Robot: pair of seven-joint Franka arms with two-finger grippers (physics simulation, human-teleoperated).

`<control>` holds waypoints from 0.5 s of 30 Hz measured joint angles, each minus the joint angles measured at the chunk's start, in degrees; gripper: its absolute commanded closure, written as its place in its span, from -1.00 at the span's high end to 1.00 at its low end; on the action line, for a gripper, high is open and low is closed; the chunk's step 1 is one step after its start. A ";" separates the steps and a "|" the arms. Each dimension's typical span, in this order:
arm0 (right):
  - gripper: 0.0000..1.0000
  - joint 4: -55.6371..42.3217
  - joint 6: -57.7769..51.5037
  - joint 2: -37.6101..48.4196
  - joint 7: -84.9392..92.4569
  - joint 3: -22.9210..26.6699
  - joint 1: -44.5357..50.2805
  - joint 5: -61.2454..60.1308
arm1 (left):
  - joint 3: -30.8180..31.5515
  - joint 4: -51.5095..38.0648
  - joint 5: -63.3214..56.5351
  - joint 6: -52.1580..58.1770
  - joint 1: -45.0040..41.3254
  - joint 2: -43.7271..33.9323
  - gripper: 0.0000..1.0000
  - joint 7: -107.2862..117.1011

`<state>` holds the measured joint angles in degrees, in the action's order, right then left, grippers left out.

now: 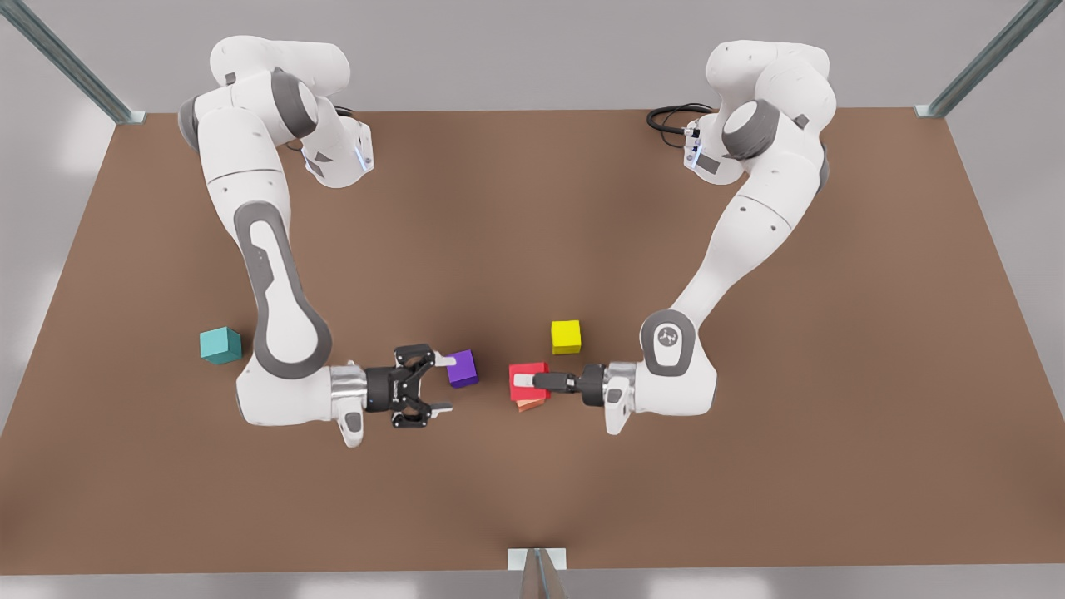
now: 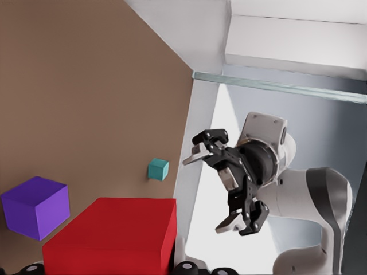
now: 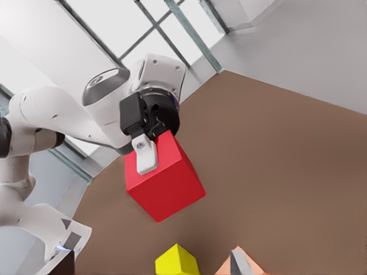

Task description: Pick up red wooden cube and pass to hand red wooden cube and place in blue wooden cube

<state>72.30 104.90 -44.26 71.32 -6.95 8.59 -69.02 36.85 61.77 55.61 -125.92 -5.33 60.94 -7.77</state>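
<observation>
The red wooden cube [image 1: 527, 368] [image 2: 112, 235] [image 3: 172, 183] is held off the table near the middle, over a salmon cube in the front view. My left gripper [image 1: 526, 380] [image 3: 160, 166], on the arm at the front view's right, is shut on it and lies horizontal. My right gripper [image 1: 448, 383] [image 2: 206, 195], on the arm at the front view's left, faces it open, a short gap away, with nothing between its fingers. The blue wooden cube [image 1: 220, 344] [image 2: 158, 169], teal in colour, sits on the table at the front view's left, beside the right arm's elbow.
A purple cube [image 1: 463, 368] [image 2: 35, 206] rests by the tip of the right gripper's far finger. A yellow cube [image 1: 566, 336] [image 3: 176, 260] stands behind the red one. The salmon cube [image 1: 527, 406] [image 3: 246, 264] lies under it. The brown table [image 1: 532, 216] stretches wide around them.
</observation>
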 measured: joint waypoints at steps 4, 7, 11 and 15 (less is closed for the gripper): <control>1.00 3.57 0.95 -0.07 9.26 -0.58 0.17 -5.63 | 0.10 0.58 3.38 -1.14 0.16 0.06 0.25 -3.89; 1.00 4.79 1.21 -0.15 15.38 -1.66 0.68 -8.93 | 0.11 0.70 4.47 -1.49 0.27 0.07 0.25 -6.29; 1.00 4.58 2.35 -0.96 22.26 -2.12 1.64 -12.29 | 0.32 0.74 5.10 -1.77 0.32 0.07 0.25 -8.93; 1.00 4.27 4.56 -1.51 28.19 -2.16 1.85 -14.07 | 0.45 0.89 5.69 -1.92 0.32 0.07 0.27 -11.05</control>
<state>76.57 109.46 -45.77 99.51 -9.12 10.44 -83.09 37.30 62.65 61.29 -127.85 -5.01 61.01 -18.82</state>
